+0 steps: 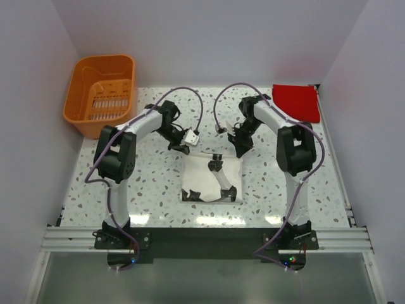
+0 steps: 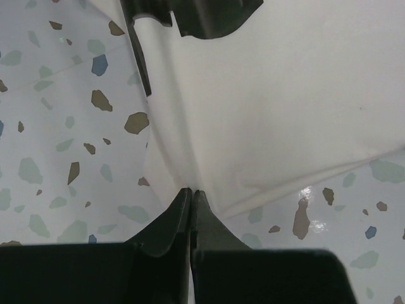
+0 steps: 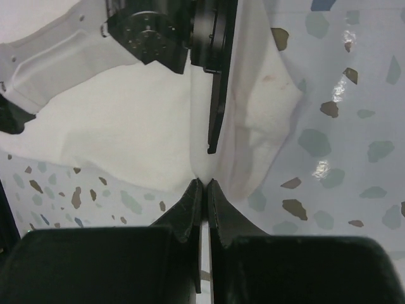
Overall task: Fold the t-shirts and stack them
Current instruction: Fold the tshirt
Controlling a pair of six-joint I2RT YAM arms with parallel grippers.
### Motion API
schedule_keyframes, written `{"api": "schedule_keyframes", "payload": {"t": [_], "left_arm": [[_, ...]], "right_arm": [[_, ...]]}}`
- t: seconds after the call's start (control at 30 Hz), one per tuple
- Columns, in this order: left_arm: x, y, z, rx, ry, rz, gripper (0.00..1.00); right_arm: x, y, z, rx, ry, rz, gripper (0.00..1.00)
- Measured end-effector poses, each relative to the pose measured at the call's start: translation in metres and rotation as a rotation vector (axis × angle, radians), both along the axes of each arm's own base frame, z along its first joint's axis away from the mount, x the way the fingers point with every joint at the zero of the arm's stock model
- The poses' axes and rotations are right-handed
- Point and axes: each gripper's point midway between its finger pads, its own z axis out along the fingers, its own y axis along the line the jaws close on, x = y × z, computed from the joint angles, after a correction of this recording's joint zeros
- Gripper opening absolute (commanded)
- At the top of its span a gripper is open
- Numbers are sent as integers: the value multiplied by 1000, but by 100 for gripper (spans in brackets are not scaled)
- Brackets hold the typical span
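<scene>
Terrazzo tabletop [image 1: 158, 190], frame centre, bears cream-white t-shirt [image 1: 196, 174]; left gripper [image 2: 191, 193] and right gripper [image 3: 204, 183] pinch shut on its upper edge; best carried level, corners matched; red t-shirt [image 1: 295, 101] upper right.

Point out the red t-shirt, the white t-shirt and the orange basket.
red t-shirt [image 1: 295, 101], top external view, middle of the folded square.
white t-shirt [image 1: 197, 175], top external view, bare left part of the cloth.
orange basket [image 1: 106, 58], top external view, far rim.
</scene>
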Motion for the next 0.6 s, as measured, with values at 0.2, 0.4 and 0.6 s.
{"api": "schedule_keyframes", "payload": {"t": [0.2, 0.4, 0.6], "left_arm": [[8, 0, -22, 18, 40, 50, 34], [15, -9, -8, -45, 54, 93, 48], [-5, -49, 6, -111, 80, 36, 49]], "right_arm": [[9, 1, -32, -39, 86, -74, 0], [4, 7, -28, -29, 131, -138, 0], [-13, 16, -17, 0, 222, -228, 0]]}}
